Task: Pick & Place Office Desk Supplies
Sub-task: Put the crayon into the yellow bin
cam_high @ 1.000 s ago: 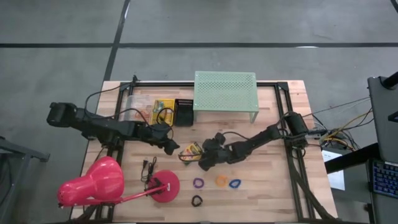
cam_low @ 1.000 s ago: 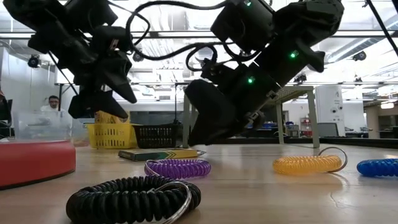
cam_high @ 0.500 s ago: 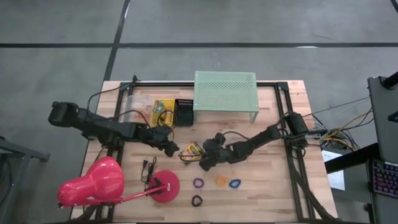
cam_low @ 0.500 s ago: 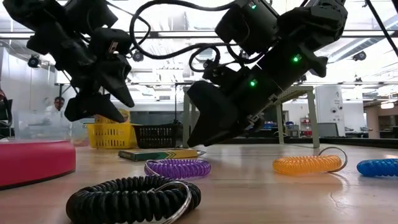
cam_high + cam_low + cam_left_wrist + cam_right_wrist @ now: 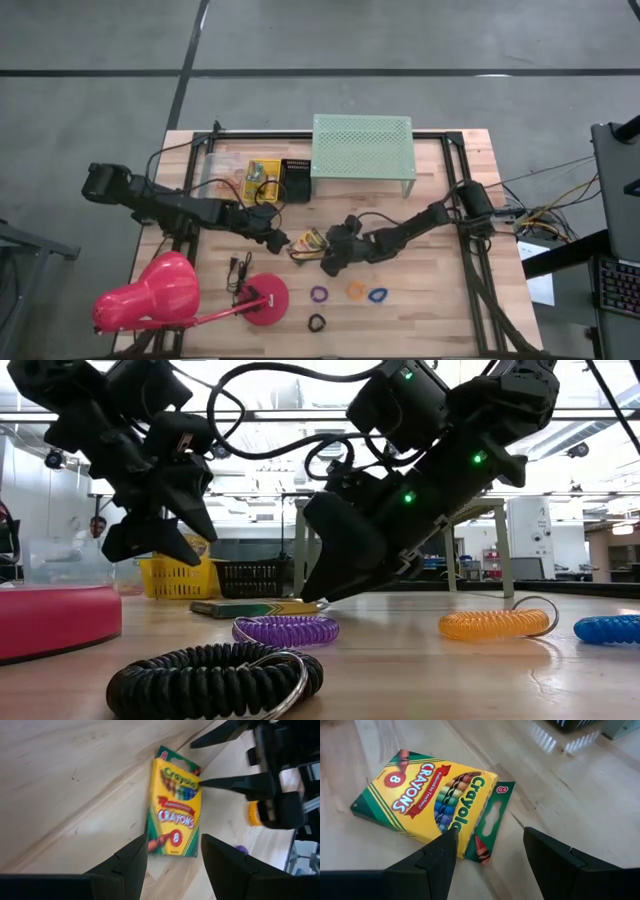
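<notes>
A yellow-and-green crayon box (image 5: 427,800) is seen lying flat on the wooden table (image 5: 580,805), its printed face turned up and its green hang tab folded out at the end nearest the fingers. The right gripper (image 5: 487,852) is held just above the table, its two dark fingers (image 5: 432,862) spread apart with nothing between them, one fingertip poised beside the box's tab end

Pink lamp (image 5: 150,295) hangs past the table's front-left corner, its base (image 5: 45,622) cut off in the low view. Yellow basket (image 5: 262,178) contents too small to read.
</notes>
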You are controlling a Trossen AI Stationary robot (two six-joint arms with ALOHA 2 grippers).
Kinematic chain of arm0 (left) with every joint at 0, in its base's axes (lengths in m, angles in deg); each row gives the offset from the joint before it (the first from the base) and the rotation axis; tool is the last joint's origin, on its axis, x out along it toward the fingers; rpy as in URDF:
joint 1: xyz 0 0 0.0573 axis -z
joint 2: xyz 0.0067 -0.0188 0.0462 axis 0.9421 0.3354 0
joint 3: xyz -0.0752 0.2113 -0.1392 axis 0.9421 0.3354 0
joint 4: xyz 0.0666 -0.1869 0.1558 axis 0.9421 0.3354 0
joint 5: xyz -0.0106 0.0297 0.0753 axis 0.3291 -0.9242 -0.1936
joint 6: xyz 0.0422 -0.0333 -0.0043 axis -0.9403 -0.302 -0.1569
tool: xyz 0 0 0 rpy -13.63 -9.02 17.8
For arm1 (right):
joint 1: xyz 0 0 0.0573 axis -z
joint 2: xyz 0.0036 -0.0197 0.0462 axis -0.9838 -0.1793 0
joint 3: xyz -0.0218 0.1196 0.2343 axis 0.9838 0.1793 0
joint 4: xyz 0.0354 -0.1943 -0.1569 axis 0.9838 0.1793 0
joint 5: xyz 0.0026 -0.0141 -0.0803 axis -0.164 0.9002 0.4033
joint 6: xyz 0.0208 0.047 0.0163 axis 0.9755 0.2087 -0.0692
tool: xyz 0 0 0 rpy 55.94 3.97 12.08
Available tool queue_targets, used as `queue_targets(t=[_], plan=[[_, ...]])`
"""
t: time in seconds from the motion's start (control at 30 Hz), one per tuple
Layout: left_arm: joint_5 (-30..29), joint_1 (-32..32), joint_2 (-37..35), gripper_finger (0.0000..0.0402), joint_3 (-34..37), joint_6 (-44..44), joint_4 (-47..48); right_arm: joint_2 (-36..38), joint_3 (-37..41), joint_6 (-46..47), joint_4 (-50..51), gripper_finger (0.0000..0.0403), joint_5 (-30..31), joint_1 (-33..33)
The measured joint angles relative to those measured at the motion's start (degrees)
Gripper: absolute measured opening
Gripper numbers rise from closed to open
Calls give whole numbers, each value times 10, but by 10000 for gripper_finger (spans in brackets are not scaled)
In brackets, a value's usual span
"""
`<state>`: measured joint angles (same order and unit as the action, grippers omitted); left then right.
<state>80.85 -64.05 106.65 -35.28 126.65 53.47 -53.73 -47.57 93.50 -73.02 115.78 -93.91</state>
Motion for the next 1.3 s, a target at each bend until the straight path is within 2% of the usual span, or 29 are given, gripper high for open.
queue_targets(t=[0.27, 0.5, 0.8, 0.93, 1.2, 1.3], plan=[[0, 2, 0, 188, 0, 1, -6, -42, -19, 4, -6, 226, 3, 3], [0, 3, 0, 188, 0, 4, -6, -34, -20, 0, 13, 226, -3, 3], [0, 3, 0, 188, 0, 5, -5, -17, -18, 18, 86, 226, -4, 2], [0, 3, 1, 188, 0, 9, -7, -16, -10, 22, 85, 226, -30, 3], [2, 3, 58, 188, 0, 37, -30, -15, -9, 25, 83, 226, -30, 3], [20, 3, 87, 188, 0, 49, -57, -15, -8, 25, 82, 226, -30, 3]])
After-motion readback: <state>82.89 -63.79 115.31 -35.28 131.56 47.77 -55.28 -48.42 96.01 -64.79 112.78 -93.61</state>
